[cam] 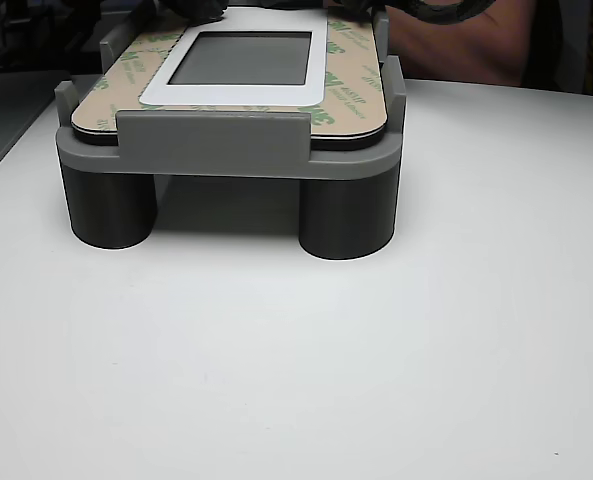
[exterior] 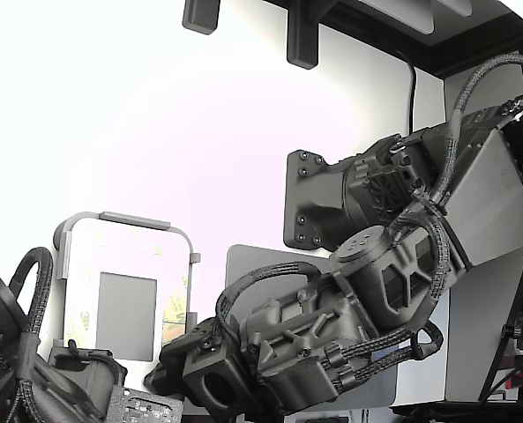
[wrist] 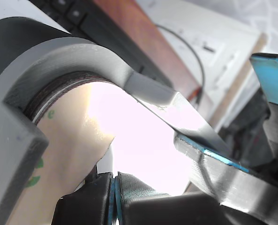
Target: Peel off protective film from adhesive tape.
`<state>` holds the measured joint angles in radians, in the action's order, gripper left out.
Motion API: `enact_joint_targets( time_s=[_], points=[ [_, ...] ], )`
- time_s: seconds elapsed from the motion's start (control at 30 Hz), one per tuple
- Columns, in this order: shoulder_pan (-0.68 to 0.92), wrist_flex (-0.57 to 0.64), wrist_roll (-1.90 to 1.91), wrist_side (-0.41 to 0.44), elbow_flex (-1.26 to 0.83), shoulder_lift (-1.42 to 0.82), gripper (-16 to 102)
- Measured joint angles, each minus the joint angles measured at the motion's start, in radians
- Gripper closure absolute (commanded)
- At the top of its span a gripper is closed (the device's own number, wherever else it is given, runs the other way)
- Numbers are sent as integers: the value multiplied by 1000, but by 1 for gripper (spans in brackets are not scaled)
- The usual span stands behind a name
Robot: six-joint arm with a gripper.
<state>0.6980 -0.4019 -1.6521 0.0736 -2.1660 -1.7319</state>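
Protective film sits pinched in your end effector, curling up. Most peeling remains, you'd judge.

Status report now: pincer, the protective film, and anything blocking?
Pincer shut on protective film at the grey fixture corner. Film lifted, curling off the panel. Nothing seen blocking.

Grey fixture on white table
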Motion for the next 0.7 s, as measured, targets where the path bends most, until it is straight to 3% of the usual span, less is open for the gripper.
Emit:
enact_joint_targets(
  time_s=[0.7],
  points=[
    [15, -25, 26, 23, -2, -11, 95]
  ],
)
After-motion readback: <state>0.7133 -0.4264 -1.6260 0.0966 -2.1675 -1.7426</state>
